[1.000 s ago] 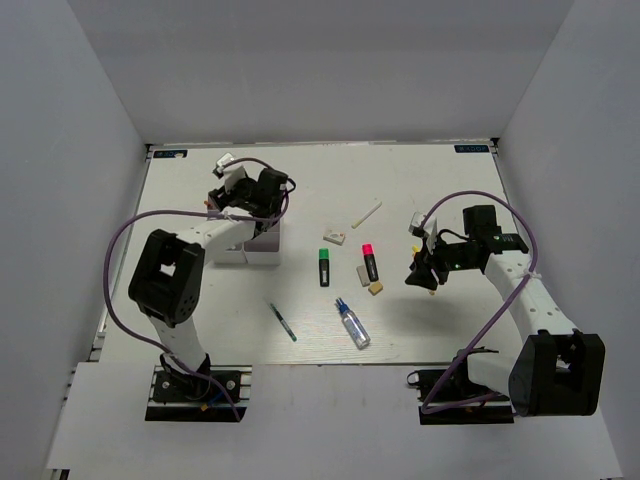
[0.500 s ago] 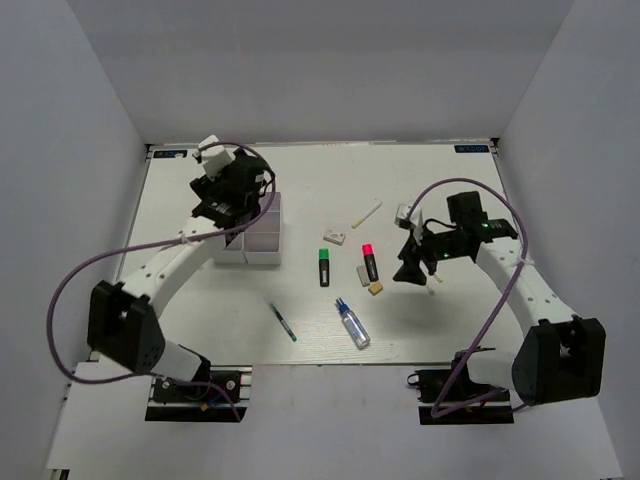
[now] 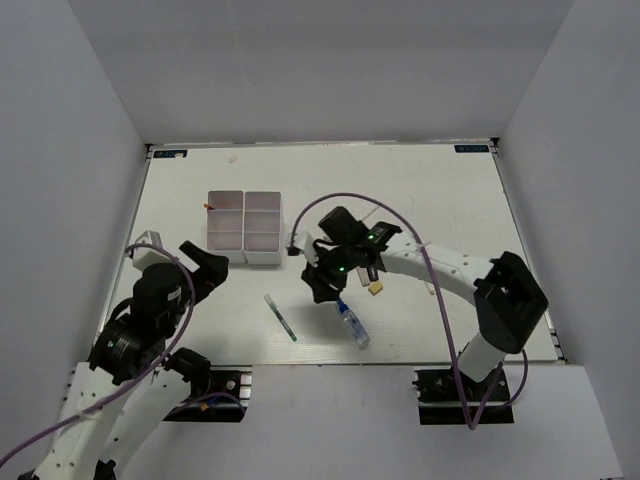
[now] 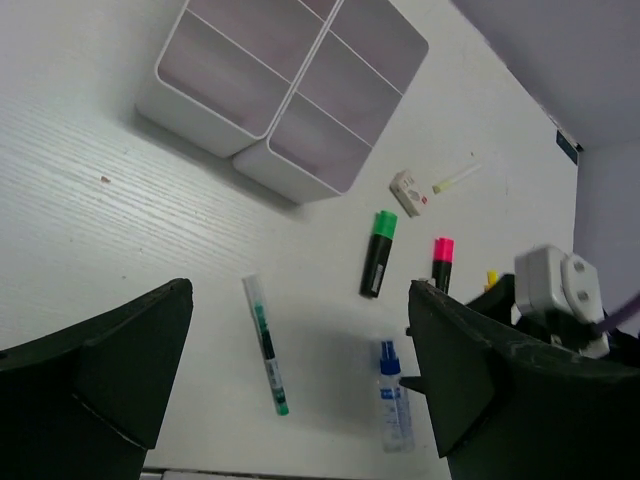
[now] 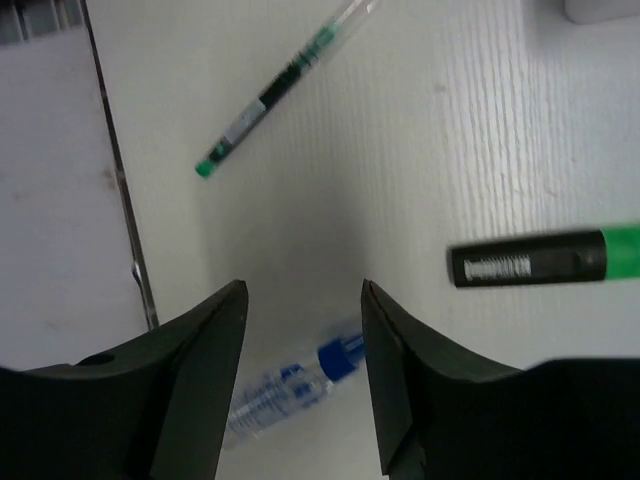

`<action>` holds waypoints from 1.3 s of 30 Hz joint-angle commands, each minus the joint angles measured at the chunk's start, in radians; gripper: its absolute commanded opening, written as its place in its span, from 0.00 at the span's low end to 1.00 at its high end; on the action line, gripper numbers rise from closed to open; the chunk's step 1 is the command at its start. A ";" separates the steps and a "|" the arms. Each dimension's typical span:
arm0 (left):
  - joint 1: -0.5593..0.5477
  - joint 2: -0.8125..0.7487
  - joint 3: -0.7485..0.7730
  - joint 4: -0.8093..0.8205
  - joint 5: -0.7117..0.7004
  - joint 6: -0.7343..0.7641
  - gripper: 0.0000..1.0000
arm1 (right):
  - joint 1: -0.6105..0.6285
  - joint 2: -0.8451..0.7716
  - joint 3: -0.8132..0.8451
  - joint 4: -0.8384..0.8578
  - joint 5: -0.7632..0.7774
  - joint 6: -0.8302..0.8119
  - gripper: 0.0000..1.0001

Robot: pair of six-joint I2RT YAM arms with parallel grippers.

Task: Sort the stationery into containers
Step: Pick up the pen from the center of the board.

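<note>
The white organizer box [image 3: 245, 225] [image 4: 290, 80] stands at the back left of the table. A blue-capped glue bottle [image 3: 352, 325] [image 5: 290, 385] [image 4: 393, 405] and a thin green pen [image 3: 281, 317] [image 5: 285, 85] [image 4: 267, 345] lie near the front. My right gripper [image 3: 322, 290] [image 5: 303, 295] hangs open above the bottle's cap, holding nothing. The green-capped highlighter [image 5: 545, 262] [image 4: 378, 252] lies just beside it. My left gripper [image 3: 205, 262] [image 4: 300, 370] is wide open and empty, drawn back at the near left. The red-capped highlighter [image 4: 441, 262] lies by the right arm.
A white eraser [image 4: 410, 190] and a white stick [image 4: 455, 180] lie right of the box. A tan eraser [image 3: 376, 288] sits beside the right forearm. The table's front edge and metal rail [image 5: 120, 200] run close to the bottle.
My left arm has pulled back from the box to the near left and its jaws have opened wide. My right arm has swung from the right side to the centre, over the glue bottle.
</note>
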 commanded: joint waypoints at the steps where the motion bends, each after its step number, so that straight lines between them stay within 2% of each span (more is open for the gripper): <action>1: 0.000 -0.025 -0.003 -0.110 0.081 -0.038 0.99 | 0.072 0.048 0.103 0.110 0.135 0.224 0.56; 2: 0.009 -0.025 -0.002 -0.123 0.092 -0.038 0.99 | 0.112 0.080 0.114 0.121 0.171 0.247 0.59; 3: 0.009 -0.037 0.007 -0.144 0.102 -0.013 0.99 | 0.126 0.121 0.157 0.126 0.173 0.276 0.67; 4: 0.009 -0.047 0.017 -0.156 0.102 -0.013 0.99 | 0.138 0.141 0.171 0.130 0.181 0.299 0.69; 7: 0.018 -0.093 0.037 -0.195 0.115 0.010 0.99 | 0.209 0.220 0.224 0.166 0.231 0.345 0.70; 15: 0.018 -0.176 0.080 -0.302 0.115 0.010 0.99 | 0.276 0.397 0.335 0.181 0.443 0.448 0.69; 21: 0.018 -0.176 0.091 -0.325 0.106 0.010 0.99 | 0.304 0.471 0.370 0.147 0.605 0.502 0.62; 24: 0.018 -0.176 0.091 -0.325 0.106 0.019 0.99 | 0.318 0.494 0.372 0.129 0.613 0.513 0.59; 31: 0.018 -0.176 0.082 -0.307 0.106 0.028 0.99 | 0.344 0.494 0.328 0.100 0.592 0.540 0.45; 39: 0.018 -0.176 0.071 -0.288 0.135 0.038 0.99 | 0.341 0.462 0.286 0.062 0.474 0.553 0.20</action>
